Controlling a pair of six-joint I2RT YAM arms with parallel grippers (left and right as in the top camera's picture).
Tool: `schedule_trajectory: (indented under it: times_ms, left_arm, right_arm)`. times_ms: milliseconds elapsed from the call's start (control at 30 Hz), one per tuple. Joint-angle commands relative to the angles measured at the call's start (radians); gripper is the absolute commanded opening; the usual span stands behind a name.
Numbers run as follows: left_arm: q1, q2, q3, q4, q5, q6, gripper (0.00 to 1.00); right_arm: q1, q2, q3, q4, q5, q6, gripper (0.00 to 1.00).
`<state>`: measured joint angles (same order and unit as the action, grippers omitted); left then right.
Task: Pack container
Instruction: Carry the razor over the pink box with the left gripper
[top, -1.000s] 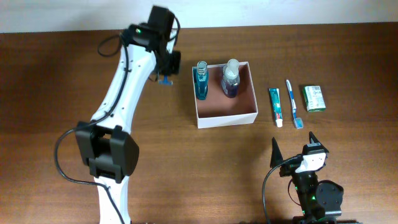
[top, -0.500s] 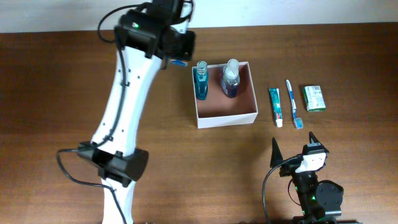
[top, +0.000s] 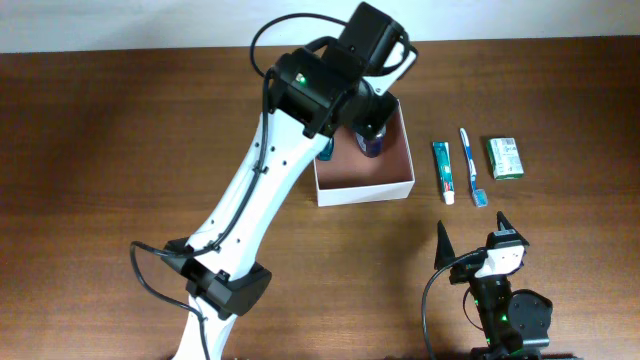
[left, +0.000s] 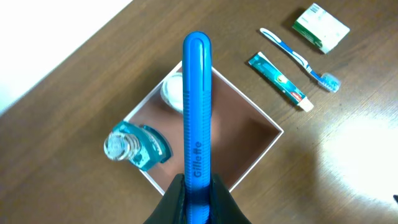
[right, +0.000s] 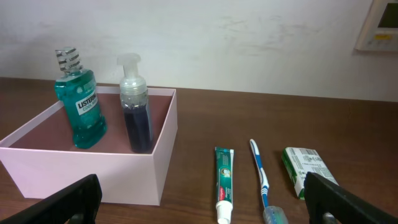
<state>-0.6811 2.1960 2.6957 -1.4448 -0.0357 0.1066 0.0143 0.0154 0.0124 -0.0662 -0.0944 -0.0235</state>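
We read this as a robot test lab: bare wood surface (top: 100, 150), plain white wall (right: 249, 43), wall-mounted control panel (right: 380, 25).

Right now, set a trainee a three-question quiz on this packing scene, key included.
1. True or false: the left fingers are shut on a blue razor held over the container.
2. Which item is already inside the container? A) toothpaste tube B) mouthwash bottle C) green packet
3. How many items lie on the table to the right of the container?
Key: 1 true; 2 B; 3 three (toothpaste tube, toothbrush, green packet).
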Motion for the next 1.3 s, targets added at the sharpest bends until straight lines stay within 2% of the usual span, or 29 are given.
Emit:
schedule_trajectory:
  times_ms: [0,300,633,700,1267]
  left_arm:
    - [0.003,0.027,-0.006,0.014,-0.032,0.068,0.04]
    - [0.003,0.14,-0.025,0.037,-0.032,0.067,0.04]
    - [0.003,0.257,-0.025,0.039,-0.032,-0.001,0.04]
    - [0.003,0.271,-0.025,0.039,-0.032,-0.001,0.09]
    - [0.004,0.308,-0.025,0.039,-0.032,-0.001,0.08]
  right_arm:
    - [-0.002,-0.012,-0.007,-0.003,0.005,0.006,0.99]
    - [-0.002,-0.012,-0.007,-0.004,0.005,0.006,0.99]
    - [-0.002,-0.012,-0.007,-0.003,0.005,0.006,0.99]
    - [-0.002,-0.012,-0.007,-0.003,0.005,0.006,0.99]
    - [-0.002,-0.012,-0.007,-0.003,0.005,0.006,0.99]
